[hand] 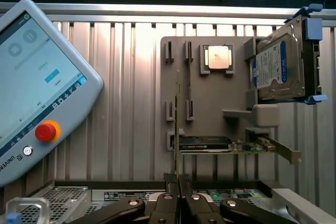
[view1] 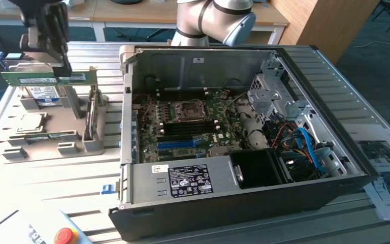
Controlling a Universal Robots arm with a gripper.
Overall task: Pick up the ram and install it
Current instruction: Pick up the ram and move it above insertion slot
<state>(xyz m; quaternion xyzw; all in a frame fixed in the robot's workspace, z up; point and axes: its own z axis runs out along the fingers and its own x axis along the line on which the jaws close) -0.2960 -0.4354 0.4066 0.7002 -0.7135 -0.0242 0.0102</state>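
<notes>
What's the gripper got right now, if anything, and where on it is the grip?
The gripper is shut on the ram, pinching it by its upper long edge, so the green stick hangs level beneath it.

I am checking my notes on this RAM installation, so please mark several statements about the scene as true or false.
1. The pincer is shut on the ram. True.
2. The ram sits in the motherboard. False: it is held above the grey holder, at the exterior view's left of the computer case.
3. The computer case stands open, its inside showing. True.
4. The button on the pendant is green. False: it is red.
</notes>
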